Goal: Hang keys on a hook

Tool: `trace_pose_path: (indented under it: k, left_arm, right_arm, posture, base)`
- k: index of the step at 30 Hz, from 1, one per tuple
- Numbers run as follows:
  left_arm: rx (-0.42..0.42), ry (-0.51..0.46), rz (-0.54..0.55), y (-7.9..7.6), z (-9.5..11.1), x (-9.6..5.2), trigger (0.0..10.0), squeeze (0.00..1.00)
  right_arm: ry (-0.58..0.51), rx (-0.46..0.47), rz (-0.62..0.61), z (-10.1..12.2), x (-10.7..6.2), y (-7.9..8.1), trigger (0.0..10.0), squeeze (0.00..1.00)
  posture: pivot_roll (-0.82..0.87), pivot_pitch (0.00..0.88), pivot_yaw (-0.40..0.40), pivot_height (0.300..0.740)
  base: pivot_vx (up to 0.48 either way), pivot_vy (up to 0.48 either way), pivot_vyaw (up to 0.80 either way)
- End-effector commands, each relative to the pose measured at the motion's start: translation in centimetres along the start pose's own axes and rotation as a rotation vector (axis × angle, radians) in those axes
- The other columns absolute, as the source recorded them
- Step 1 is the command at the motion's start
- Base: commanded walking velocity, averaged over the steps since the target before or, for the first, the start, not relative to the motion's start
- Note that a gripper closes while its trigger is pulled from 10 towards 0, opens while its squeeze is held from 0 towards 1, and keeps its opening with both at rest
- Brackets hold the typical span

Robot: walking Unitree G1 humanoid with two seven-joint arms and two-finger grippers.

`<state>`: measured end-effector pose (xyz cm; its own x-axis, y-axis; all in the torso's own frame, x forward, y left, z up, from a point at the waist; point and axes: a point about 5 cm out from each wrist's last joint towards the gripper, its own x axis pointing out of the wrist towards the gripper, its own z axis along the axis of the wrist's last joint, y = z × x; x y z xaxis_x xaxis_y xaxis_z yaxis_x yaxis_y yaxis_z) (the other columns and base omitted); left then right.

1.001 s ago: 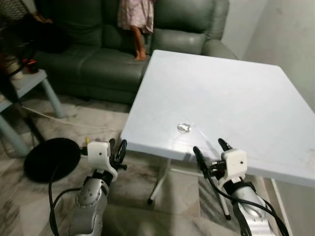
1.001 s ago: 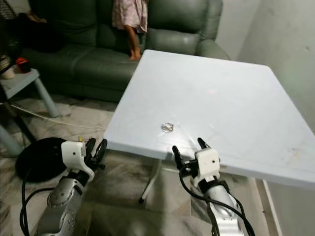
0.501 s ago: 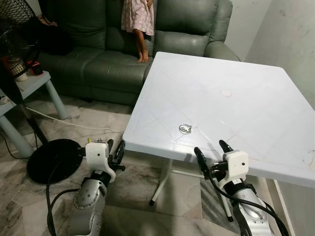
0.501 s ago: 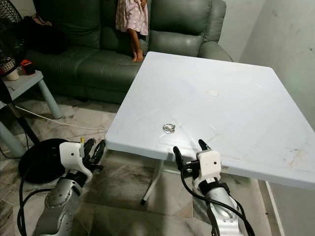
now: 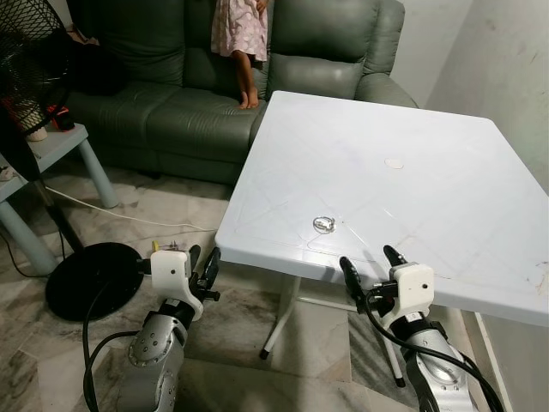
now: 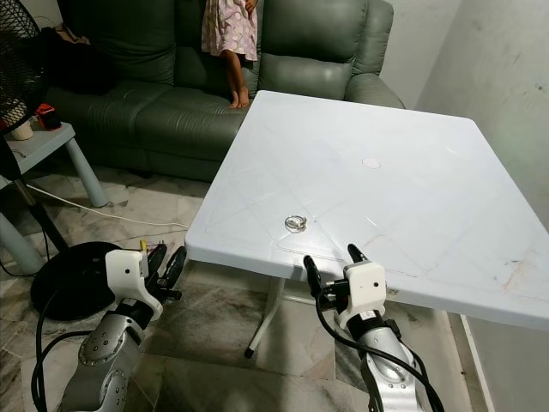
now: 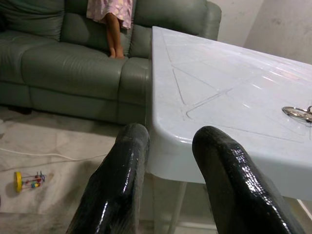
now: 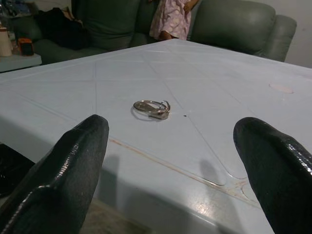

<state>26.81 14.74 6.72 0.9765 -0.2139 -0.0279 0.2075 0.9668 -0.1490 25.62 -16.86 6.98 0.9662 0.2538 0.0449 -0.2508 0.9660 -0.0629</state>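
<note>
A thin metal key ring lies flat on the glossy white moulded desk, near whose edge the right tool gapes wide and the left tool sits narrow.

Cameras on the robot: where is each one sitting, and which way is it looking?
Left eye view: on the head, looking down at the white table, key ring and green sofa; both silver arms show, left gripper and right gripper.
Right eye view: beside it, the same scene, both arms again.
Left wrist view: on the left arm beside the table corner, facing the sofa; its black fingers show.
Right wrist view: at the table's near edge, facing the key ring; wide-open fingers show.
Shared: the key ring shows in all four.
</note>
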Motion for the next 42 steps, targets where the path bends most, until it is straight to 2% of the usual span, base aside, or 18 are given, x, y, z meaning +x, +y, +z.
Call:
trace_pose_path:
  k: [1, 17, 42]
  left_arm:
    - [0.005, -0.005, -0.009, -0.12, 0.33, -0.05, 10.0, 0.00]
    - [-0.009, 0.010, -0.012, -0.01, 0.34, -0.33, 10.0, 0.00]
    - [-0.019, 0.012, -0.029, -0.55, 0.29, -0.09, 10.0, 0.00]
  right_arm:
    - [-0.010, -0.001, -0.002, 0.39, 0.03, -0.12, 10.0, 0.00]
    - [-0.002, 0.006, 0.010, 0.29, 0.05, 0.19, 10.0, 0.00]
    - [0.003, 0.005, 0.016, 0.30, -0.11, 0.06, 10.0, 0.00]
  posture:
    - [0.13, 0.000, -0.090, 0.740]
    - [0.14, 0.000, -0.092, 0.740]
    - [0.13, 0.000, -0.094, 0.740]
  base:
    - [0.000, 0.000, 0.00]
    - [0.000, 0.000, 0.00]
    - [0.385, 0.000, 0.00]
